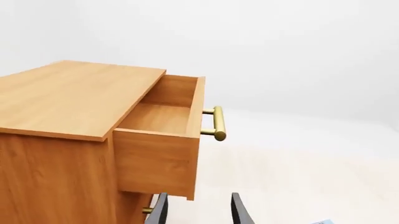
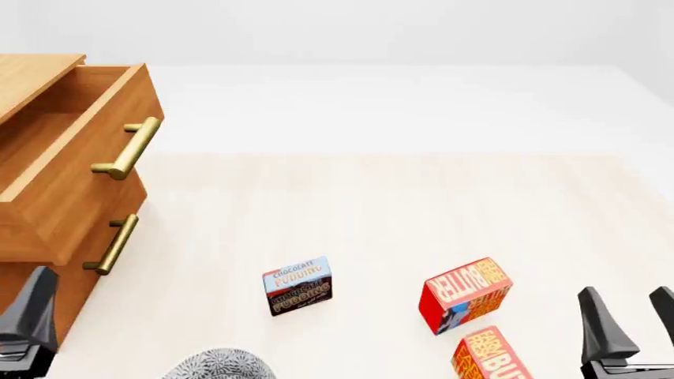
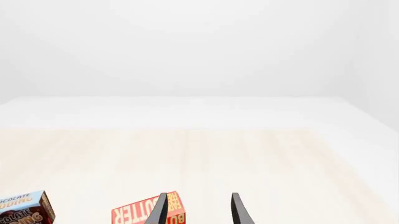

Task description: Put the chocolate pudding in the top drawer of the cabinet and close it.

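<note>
Both black grippers, left (image 1: 198,211) and right (image 3: 198,210), stood wide, empty; blue-and-brown chocolate pudding box (image 2: 297,285) lay apart from the pulled-out wooden top drawer (image 2: 65,154).

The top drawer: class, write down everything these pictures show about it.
The top drawer is light brown wood-look, with a brass bar handle on two posts across its front. It is the uppermost drawer of the cabinet at the table's left, and it stands pulled open, level. As much of its inside as shows is bare. Nothing touches it; the left gripper sits below and in front, apart from it.
</note>
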### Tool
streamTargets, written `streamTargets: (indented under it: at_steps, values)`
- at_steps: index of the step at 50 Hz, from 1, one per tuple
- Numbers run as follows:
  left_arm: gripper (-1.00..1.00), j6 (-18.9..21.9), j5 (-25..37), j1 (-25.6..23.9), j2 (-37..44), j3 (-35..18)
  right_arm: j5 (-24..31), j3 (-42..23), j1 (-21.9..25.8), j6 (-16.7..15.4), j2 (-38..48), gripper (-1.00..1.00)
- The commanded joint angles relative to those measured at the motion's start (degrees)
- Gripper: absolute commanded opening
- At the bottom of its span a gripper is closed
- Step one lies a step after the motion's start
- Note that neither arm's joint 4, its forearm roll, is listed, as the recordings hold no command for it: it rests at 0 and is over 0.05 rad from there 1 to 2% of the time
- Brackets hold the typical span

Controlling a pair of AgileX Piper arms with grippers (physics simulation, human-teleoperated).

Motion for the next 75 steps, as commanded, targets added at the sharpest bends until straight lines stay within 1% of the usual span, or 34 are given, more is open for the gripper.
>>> streamTargets:
  at_steps: [1,2,3,5,8,14,18,21,27,28,33,39,41,42,46,49,58,60,62,63,65,68,70,75]
  values:
    - [1.00,-1.5,4.6,0.4,0.1,-5.5,0.1,0.0,0.0,0.0,-0.1,1.00]
    - [1.00,0.3,4.7,-0.6,-0.1,-6.8,0.1,0.0,0.0,0.0,-0.1,1.00]
    - [1.00,0.8,5.2,-0.5,-0.1,-7.6,0.1,0.0,0.0,0.0,-0.1,1.00]
    - [1.00,-0.5,6.1,-0.2,0.2,-8.6,0.1,0.0,0.0,0.0,-0.1,1.00]
    - [1.00,-0.2,6.7,0.2,1.0,-10.7,0.1,0.0,0.0,0.0,-0.1,1.00]
    - [1.00,0.3,7.2,0.0,2.0,-12.8,0.2,0.0,0.0,0.0,-0.2,1.00]
    - [1.00,1.5,8.0,-0.4,2.8,-15.2,0.3,-0.1,0.0,0.0,-0.2,1.00]
    - [1.00,0.9,7.9,-0.1,3.9,-16.1,0.3,-0.1,0.0,0.0,-0.2,1.00]
    - [1.00,2.0,9.2,-0.6,6.1,-20.4,0.3,-0.2,0.0,0.0,-0.1,1.00]
    - [1.00,2.7,9.5,-0.7,6.1,-21.3,0.3,-0.2,0.0,0.0,-0.1,1.00]
    - [1.00,3.3,9.8,-0.8,7.6,-23.1,0.4,-0.2,0.0,0.0,-0.1,1.00]
    - [1.00,4.3,11.2,-2.2,8.8,-26.7,0.4,-0.3,0.0,0.0,-0.1,1.00]
    - [1.00,4.6,11.2,-2.3,9.0,-27.1,0.4,-0.3,0.0,0.0,-0.1,1.00]
    - [1.00,4.9,11.2,-2.3,10.0,-28.2,0.4,-0.3,0.0,0.0,-0.1,1.00]
    - [1.00,4.8,11.1,-2.0,12.0,-29.5,0.4,-0.3,0.0,0.0,-0.1,1.00]
    - [1.00,5.7,11.6,-1.9,13.0,-31.2,0.3,-0.2,0.0,0.0,0.0,1.00]
    - [1.00,5.5,13.7,-1.7,15.4,-35.5,0.2,-0.1,0.0,0.0,0.0,1.00]
    - [1.00,6.0,13.9,-1.1,16.1,-36.5,0.1,-0.1,0.0,0.0,0.0,1.00]
    - [1.00,8.8,14.1,-1.6,16.7,-37.1,0.1,-0.1,0.0,0.0,0.0,1.00]
    - [1.00,8.8,14.1,-1.6,16.7,-37.1,0.1,-0.1,0.0,0.0,0.0,1.00]
    - [1.00,7.1,14.7,-1.6,17.3,-38.5,0.1,-0.1,0.0,0.0,0.1,1.00]
    - [1.00,8.2,15.5,-1.4,18.4,-40.4,0.1,-0.1,0.0,0.0,0.1,1.00]
    - [1.00,9.8,15.8,-1.1,18.8,-41.4,0.1,-0.1,0.0,0.1,0.1,1.00]
    - [1.00,9.6,17.1,-0.7,20.9,-43.7,0.1,-0.1,0.0,0.0,0.1,1.00]
